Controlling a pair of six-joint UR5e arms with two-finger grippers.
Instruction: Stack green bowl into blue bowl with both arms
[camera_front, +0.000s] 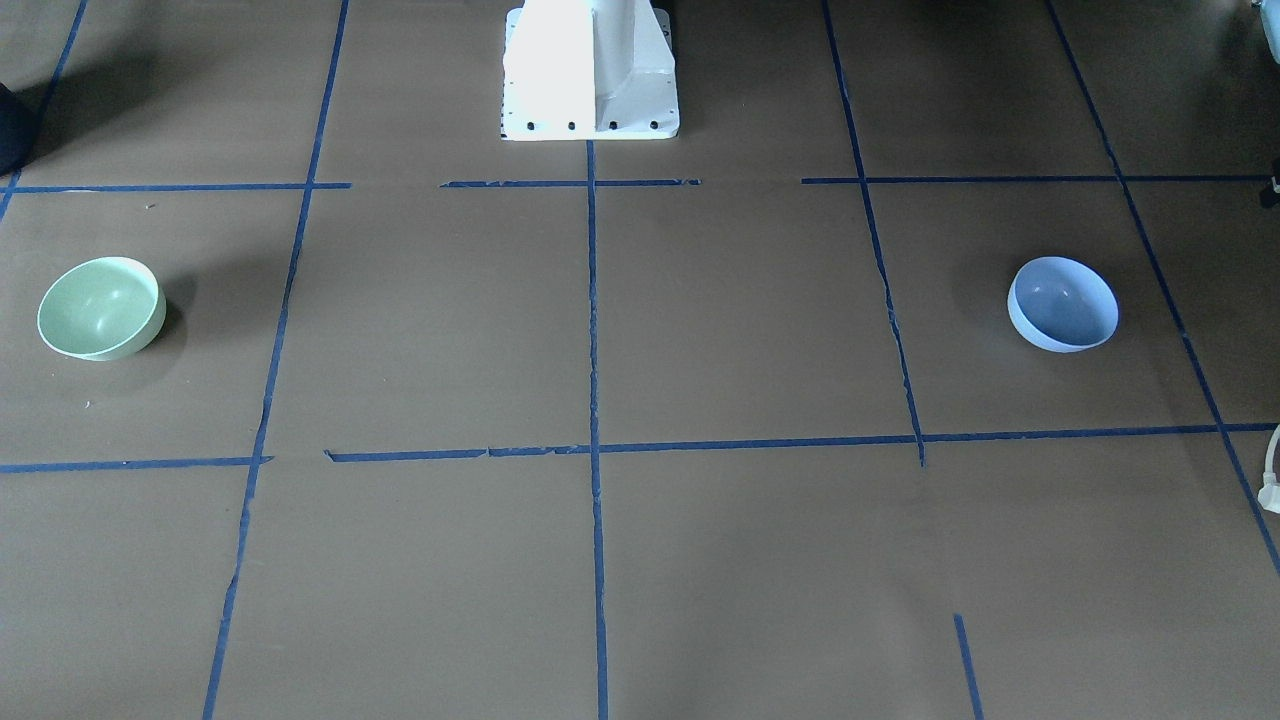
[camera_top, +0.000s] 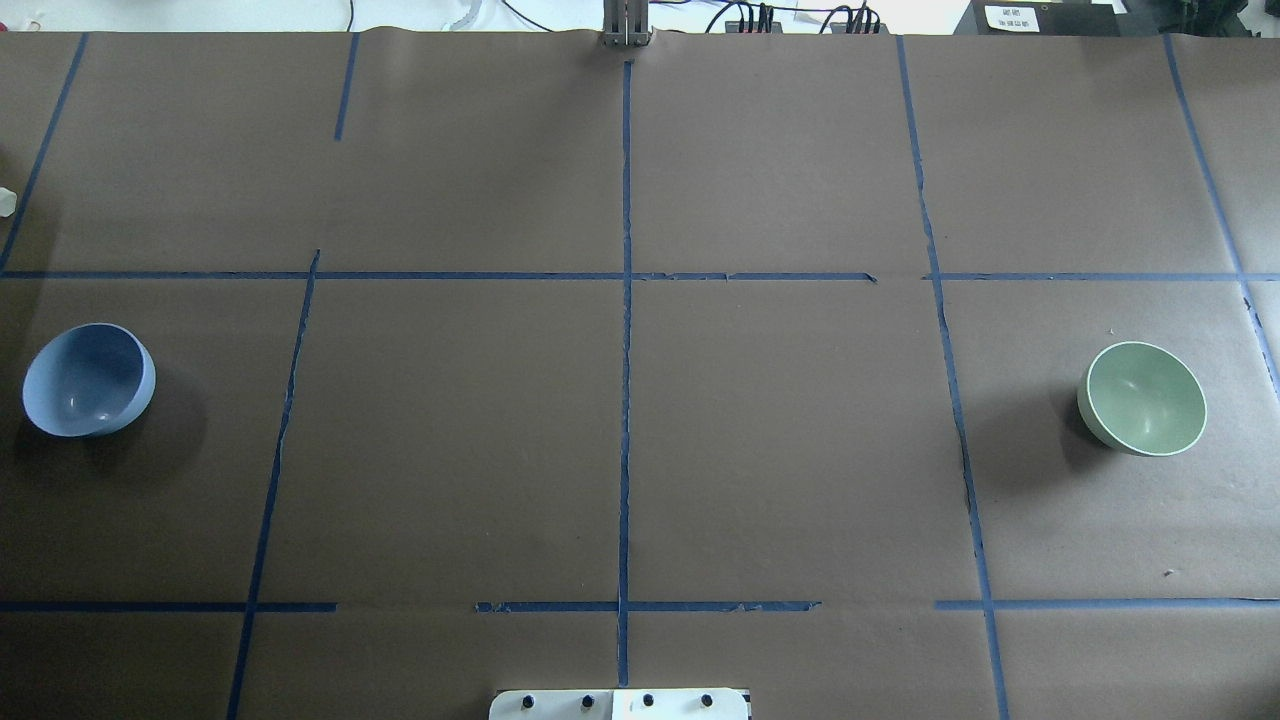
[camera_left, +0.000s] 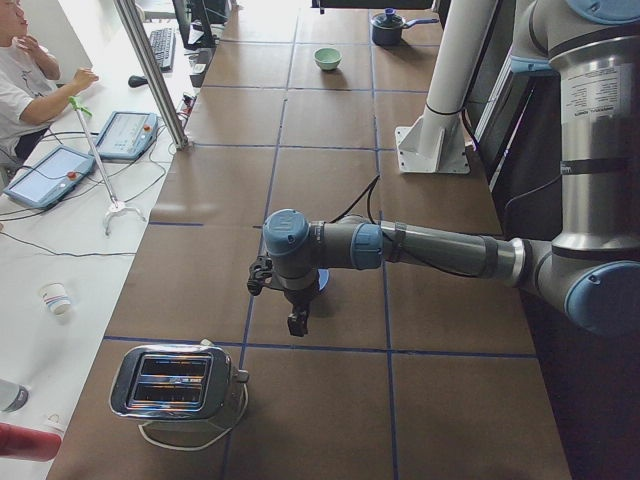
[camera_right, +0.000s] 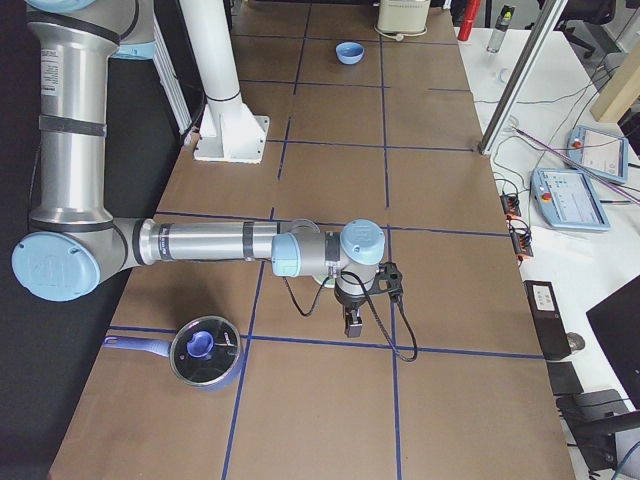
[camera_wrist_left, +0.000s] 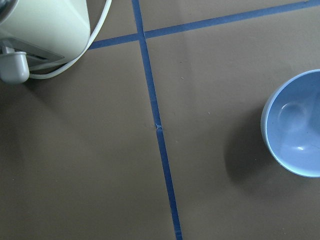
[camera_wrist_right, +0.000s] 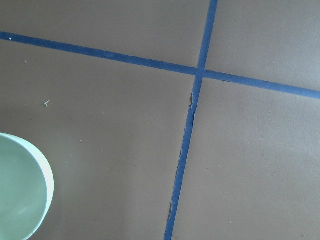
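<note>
- The green bowl (camera_top: 1145, 398) sits upright near the tabletop's (camera_top: 640, 450) right end edge. The blue bowl (camera_top: 88, 380) sits upright near the left end edge, so the two are well apart and nothing is stacked yet.
- The right end effector (camera_right: 353, 326) hangs above the tabletop close to the green bowl, and the left end effector (camera_left: 298, 322) hangs close to the blue bowl. Both show only in the side views, so I cannot tell how wide either one's jaws stand.
- The step in hand looks like the first approach and grasp.
- Each wrist view catches its bowl only at the frame's edge, so each arm should first shift sideways until a rim section lies between its fingers.
- A rim pinch, one finger inside the wall and one outside, probably suits these smooth round bowls. Descend straight, since a glancing touch could make a bowl slide.
- The toaster (camera_left: 175, 385) and its cord stand near the left arm, and a lidded pot (camera_right: 205, 352) stands near the right arm. Lift clear before carrying toward the tabletop's middle.
</note>
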